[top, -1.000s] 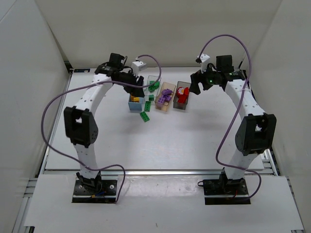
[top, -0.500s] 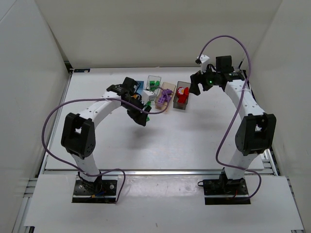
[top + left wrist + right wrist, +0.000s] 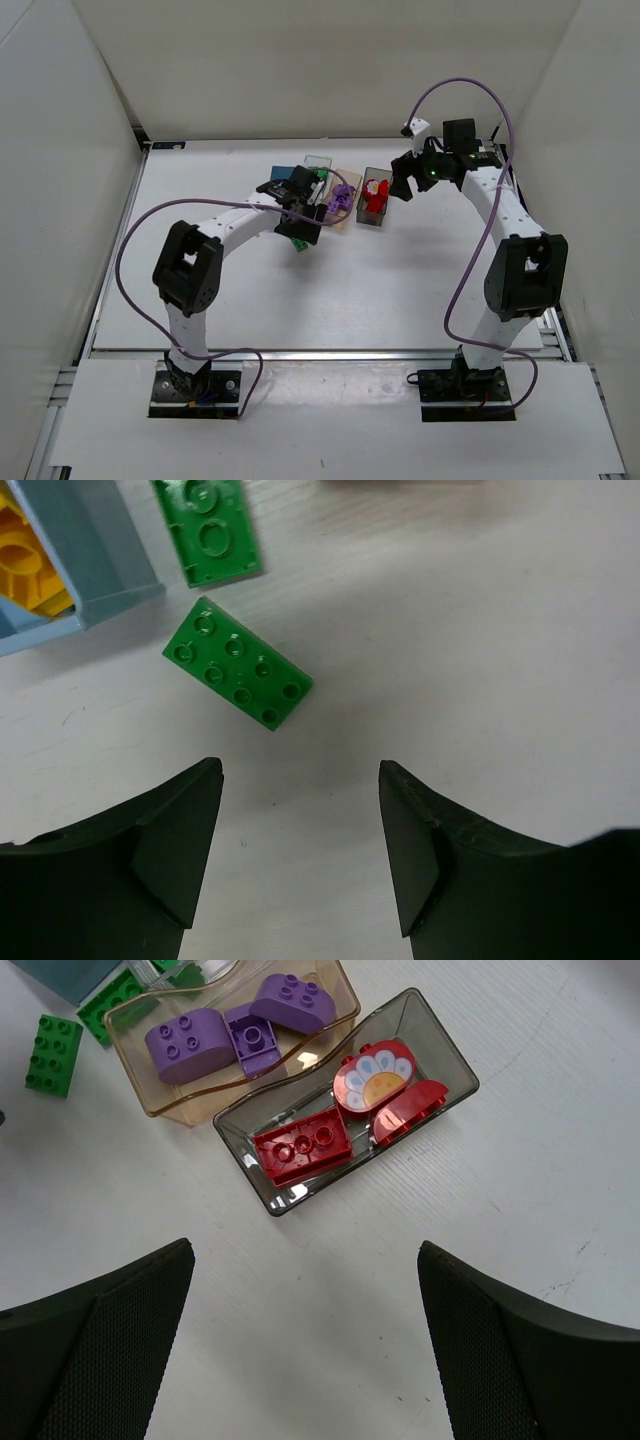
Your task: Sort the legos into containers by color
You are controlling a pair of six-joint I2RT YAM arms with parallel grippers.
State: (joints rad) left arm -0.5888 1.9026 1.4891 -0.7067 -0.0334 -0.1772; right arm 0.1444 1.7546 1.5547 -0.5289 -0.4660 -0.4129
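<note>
My left gripper (image 3: pixel 298 772) is open and empty, low over the table, just short of a loose green brick (image 3: pixel 237 676) lying studs up. A second green brick (image 3: pixel 207 530) lies beyond it, beside the corner of the light blue bin (image 3: pixel 95 555), which holds a yellow brick (image 3: pixel 28 575). In the top view the left gripper (image 3: pixel 302 230) is over the green brick (image 3: pixel 298 244). My right gripper (image 3: pixel 305 1255) is open and empty above the table to the right of the smoky grey bin (image 3: pixel 445 1055) with red bricks (image 3: pixel 300 1150). The peach-tan bin (image 3: pixel 135 1070) holds purple bricks (image 3: pixel 190 1045).
The four bins stand in a row at the back middle: light blue (image 3: pixel 284 178), clear (image 3: pixel 317 162) with a green brick inside, peach-tan (image 3: pixel 341 210), grey (image 3: pixel 376 217). White walls close in the table on the left, back and right.
My left arm has swung from above the bins down to the table in front of the light blue bin, over the loose green brick. The right arm has hardly moved.
</note>
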